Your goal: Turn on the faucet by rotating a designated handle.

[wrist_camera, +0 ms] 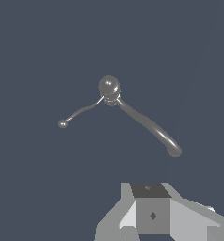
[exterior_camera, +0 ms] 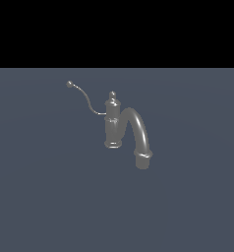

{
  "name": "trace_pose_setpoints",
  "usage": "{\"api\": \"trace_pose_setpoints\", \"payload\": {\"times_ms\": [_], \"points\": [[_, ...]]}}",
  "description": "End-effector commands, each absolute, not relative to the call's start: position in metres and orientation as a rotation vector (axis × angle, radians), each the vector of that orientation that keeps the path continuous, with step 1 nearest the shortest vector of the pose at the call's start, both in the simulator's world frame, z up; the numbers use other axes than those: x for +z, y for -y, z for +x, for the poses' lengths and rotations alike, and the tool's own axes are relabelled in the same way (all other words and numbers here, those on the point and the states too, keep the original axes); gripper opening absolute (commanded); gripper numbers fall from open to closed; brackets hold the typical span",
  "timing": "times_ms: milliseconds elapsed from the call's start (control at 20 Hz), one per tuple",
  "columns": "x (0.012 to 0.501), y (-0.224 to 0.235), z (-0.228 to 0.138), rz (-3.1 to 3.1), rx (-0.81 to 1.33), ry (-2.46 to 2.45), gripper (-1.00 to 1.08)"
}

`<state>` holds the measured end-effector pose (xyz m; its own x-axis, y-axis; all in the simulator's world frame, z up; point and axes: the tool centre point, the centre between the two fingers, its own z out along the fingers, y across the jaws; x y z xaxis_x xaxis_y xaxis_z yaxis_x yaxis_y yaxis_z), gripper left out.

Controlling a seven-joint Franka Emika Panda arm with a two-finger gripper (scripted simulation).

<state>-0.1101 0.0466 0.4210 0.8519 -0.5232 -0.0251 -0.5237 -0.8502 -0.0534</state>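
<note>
The grey faucet (exterior_camera: 112, 123) stands upright on the floor, its ribbed column topped by a small finial. Its thick arched spout (exterior_camera: 138, 129) curves down toward the exterior view's right and ends in a collar. The thin wire handle (exterior_camera: 87, 101) sweeps up toward the exterior view's left to a small ball tip. The wrist view looks down on the faucet (wrist_camera: 108, 87), the handle (wrist_camera: 81, 111) and the spout (wrist_camera: 149, 124). My gripper (wrist_camera: 154, 226) shows only as grey blocks at the frame's edge, well apart from the faucet. Its fingertips are cut off.
A flat blue-grey floor (exterior_camera: 188, 206) surrounds the faucet. A black background lies beyond its far edge. The arm does not show in the exterior view.
</note>
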Motion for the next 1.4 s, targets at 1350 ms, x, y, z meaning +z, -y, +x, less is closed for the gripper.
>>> {"api": "trace_pose_setpoints", "payload": {"times_ms": [1350], "points": [[0.275, -0.125, 0.021, -2.573, 0.021, -1.779, -1.0]]}}
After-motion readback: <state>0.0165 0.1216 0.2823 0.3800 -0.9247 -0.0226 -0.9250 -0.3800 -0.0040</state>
